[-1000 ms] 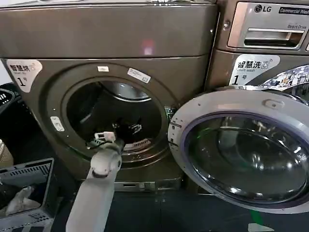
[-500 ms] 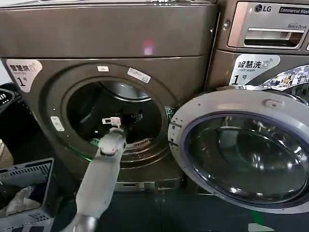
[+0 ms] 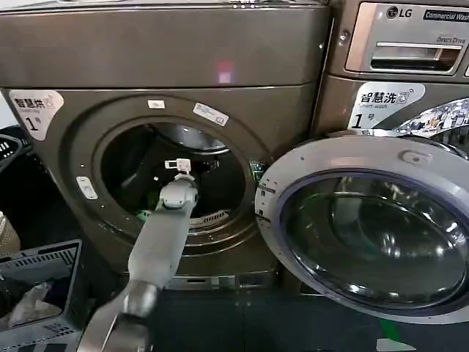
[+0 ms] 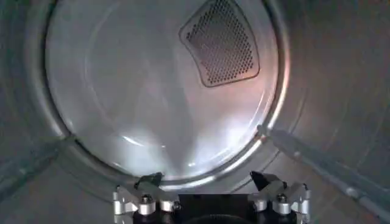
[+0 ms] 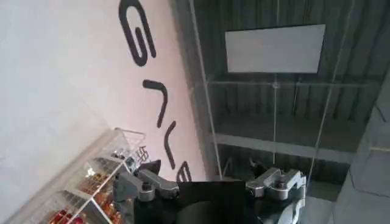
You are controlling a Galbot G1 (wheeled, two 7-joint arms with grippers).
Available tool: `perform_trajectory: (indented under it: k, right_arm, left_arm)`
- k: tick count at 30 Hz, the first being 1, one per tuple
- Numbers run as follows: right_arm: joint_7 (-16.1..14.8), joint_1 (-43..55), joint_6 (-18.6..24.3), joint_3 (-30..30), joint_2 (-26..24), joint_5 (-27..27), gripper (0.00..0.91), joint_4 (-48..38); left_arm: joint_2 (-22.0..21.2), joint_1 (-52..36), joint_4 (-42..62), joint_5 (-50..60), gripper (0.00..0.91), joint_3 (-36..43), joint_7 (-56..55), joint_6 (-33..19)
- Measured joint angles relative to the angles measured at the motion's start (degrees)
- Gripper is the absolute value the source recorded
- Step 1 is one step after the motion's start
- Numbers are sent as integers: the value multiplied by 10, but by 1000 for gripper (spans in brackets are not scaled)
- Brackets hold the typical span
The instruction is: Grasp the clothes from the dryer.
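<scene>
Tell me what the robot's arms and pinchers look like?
The left arm is a smooth, rounded grey tube with a darker grey joint and a white tab at its tip. The left gripper has two short black fingertips on silvery metal blocks with bolts, on a black base. The right gripper has the same parts.

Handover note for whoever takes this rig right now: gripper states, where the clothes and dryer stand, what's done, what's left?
Left gripper: open, holding nothing, reached through the dryer mouth into the steel drum.
Right gripper: open, holding nothing, parked pointing up toward the ceiling, away from the work.
Clothes: none seen in the drum yet.
Done: door open, left arm inside.
Left: locate, grasp and pull out the clothes.
</scene>
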Motion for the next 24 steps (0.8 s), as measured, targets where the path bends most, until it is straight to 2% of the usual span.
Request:
perform_trajectory:
  k: [12,24]
  right_arm:
    - [-5,9,4,-8,-2,2,907,1]
    - [-9,11,7,-8,1,2,907,2]
  left_arm:
    - [0,-70,122,22,907,11,34,4]
    - [19,-122,185,75,907,81,166,25]
